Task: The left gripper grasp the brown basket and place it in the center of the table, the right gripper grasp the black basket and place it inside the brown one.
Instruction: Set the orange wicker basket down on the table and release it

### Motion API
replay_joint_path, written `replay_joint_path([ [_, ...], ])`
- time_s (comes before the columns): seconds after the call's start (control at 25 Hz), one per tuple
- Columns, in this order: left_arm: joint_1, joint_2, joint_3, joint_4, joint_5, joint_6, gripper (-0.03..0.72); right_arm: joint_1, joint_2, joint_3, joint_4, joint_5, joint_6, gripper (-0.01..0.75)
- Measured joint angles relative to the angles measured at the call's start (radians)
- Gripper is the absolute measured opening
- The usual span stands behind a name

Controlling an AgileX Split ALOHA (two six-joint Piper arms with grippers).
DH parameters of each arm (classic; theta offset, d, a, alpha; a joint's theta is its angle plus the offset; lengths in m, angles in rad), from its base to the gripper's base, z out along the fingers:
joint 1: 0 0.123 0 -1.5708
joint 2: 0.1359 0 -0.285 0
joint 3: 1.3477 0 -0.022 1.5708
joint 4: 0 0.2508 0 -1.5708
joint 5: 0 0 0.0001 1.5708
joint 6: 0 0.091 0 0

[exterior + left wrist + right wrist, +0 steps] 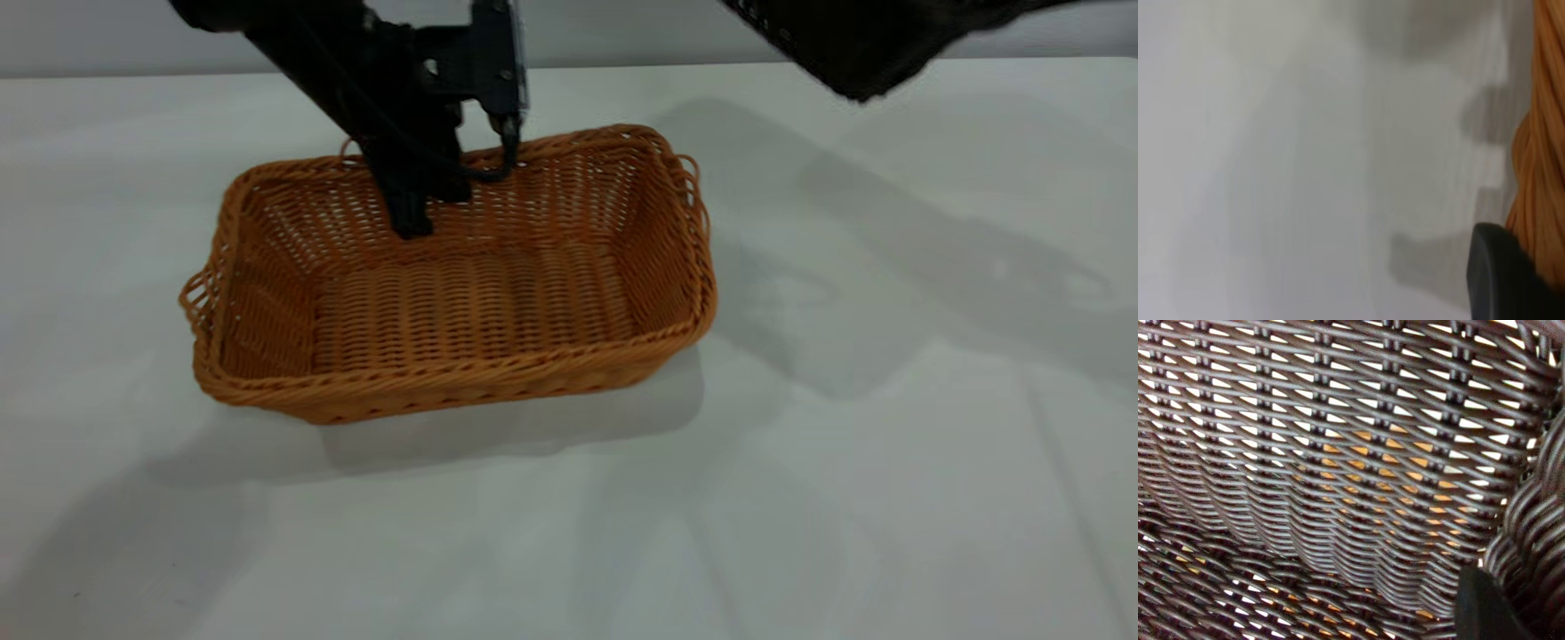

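The brown basket (462, 293) stands on the white table (889, 498), left of the middle in the exterior view. My left gripper (416, 213) straddles its far long wall, one finger inside, and is shut on the braided rim (1541, 167); the finger (1501, 280) lies against the wicker. The black basket (853, 40) hangs in the air at the upper right, partly out of view. Its weave (1325, 453) fills the right wrist view. My right gripper (1503, 603) is shut on its rim, one finger (1481, 610) showing. The gripper itself is out of the exterior view.
Bare white tabletop lies in front of and to the right of the brown basket. The black basket's shadow (889, 267) falls on the table at the right. A grey wall (622, 27) runs behind the far table edge.
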Motion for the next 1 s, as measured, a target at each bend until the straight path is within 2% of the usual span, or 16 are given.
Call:
replay_joint_path([
  [0.44,-0.079,0.001,-0.003,0.018,-0.038,0.008,0.084,0.000,0.000,-0.027,-0.021,0.008,0.004,0.127],
  [0.56,-0.084,0.001,-0.003,0.018,-0.038,-0.009,0.104,-0.004,0.000,-0.027,-0.023,0.011,0.004,0.127],
  [0.68,-0.086,0.005,-0.003,0.019,-0.042,-0.037,0.168,-0.020,0.000,-0.027,-0.023,0.021,0.004,0.127],
  [0.88,-0.088,0.012,-0.003,0.019,-0.059,-0.054,0.342,-0.081,0.000,-0.027,-0.023,0.064,0.004,0.127],
  [1.0,-0.088,-0.001,-0.003,0.019,-0.071,-0.059,0.409,-0.117,0.000,-0.027,-0.022,0.081,0.004,0.128],
])
